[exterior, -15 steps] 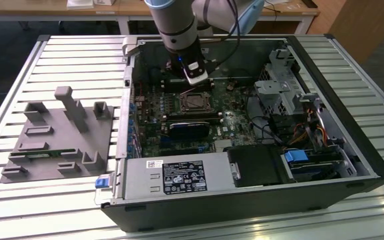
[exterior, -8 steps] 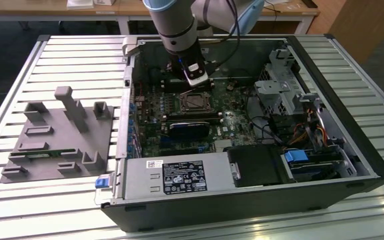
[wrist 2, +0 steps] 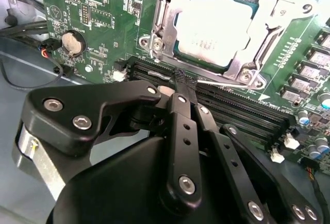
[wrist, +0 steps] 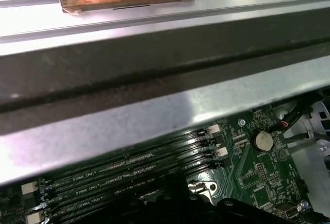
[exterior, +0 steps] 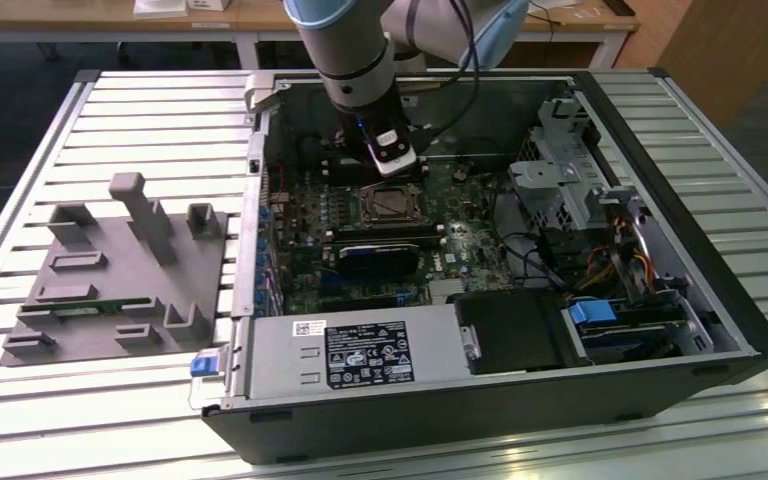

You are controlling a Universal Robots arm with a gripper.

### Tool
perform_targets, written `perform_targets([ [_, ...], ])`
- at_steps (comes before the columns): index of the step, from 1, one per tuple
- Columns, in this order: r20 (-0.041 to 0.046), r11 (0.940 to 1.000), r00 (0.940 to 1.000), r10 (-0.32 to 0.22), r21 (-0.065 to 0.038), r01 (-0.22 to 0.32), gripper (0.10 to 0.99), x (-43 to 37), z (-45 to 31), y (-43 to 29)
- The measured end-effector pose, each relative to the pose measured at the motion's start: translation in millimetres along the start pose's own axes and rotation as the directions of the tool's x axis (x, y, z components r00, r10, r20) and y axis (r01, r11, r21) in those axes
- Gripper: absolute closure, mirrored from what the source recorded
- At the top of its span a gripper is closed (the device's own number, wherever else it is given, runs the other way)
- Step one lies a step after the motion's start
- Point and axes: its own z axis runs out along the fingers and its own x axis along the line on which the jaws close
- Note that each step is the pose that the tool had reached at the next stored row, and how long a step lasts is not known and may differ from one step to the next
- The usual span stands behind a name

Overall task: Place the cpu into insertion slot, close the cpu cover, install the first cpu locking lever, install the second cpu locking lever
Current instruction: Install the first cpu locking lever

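Your gripper (wrist 2: 181, 83), pinched shut, sat at the locking lever (wrist 2: 227, 83): thin, springy, slippery wire, likely best taken near its free end.

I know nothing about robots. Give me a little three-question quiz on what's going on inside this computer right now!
1. True or false: the cpu lies framed by the closed cpu cover.
2. What is the gripper shut beside? A) a round coin battery B) the thin wire locking lever beside the socket C) a blue cable
3. Fill in: on the slatted table, at the exterior view's left of the computer case, stands a grey ____.
Key: 1 true; 2 B; 3 fixture.
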Motion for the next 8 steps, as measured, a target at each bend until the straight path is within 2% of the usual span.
perform_targets([
  [2, 0.0025, 1.0000, 1.0000, -0.002, 0.006, 0.002, 0.980, 0.1, 0.4, -0.1],
  [8, 0.0037, 1.0000, 1.0000, -0.003, 0.010, 0.003, 0.980, 0.3, 0.6, 0.4],
])
